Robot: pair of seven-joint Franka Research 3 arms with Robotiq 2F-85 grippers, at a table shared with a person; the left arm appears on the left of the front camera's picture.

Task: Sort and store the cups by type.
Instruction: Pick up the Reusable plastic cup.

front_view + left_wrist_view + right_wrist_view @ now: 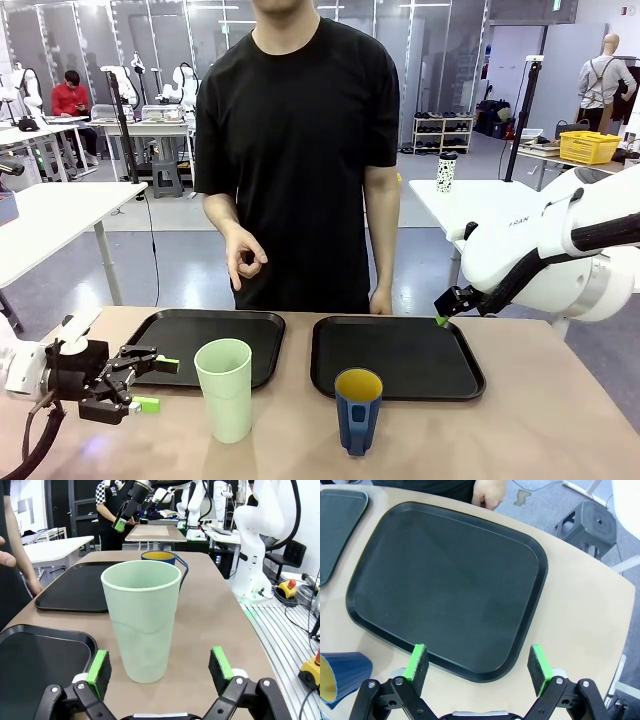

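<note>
Peeking behind tumbler (141, 620), handled mug (161, 556), left tool (159, 667) spread

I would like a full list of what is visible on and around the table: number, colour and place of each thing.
tumbler: one, pale green, upright on the table before the left tray
mug: one, dark blue, yellow inside, upright before the right tray
left tray: one, black, empty
right tray: one, black, empty
table: one, light brown
spotted cup: one, white and black, on a table behind
raised hand: one, person's, above the left tray
lowered hand: one, person's, at the far edge
left gripper: black, green pads, open, facing the tumbler
right gripper: same colours, open, raised by the right tray
</note>
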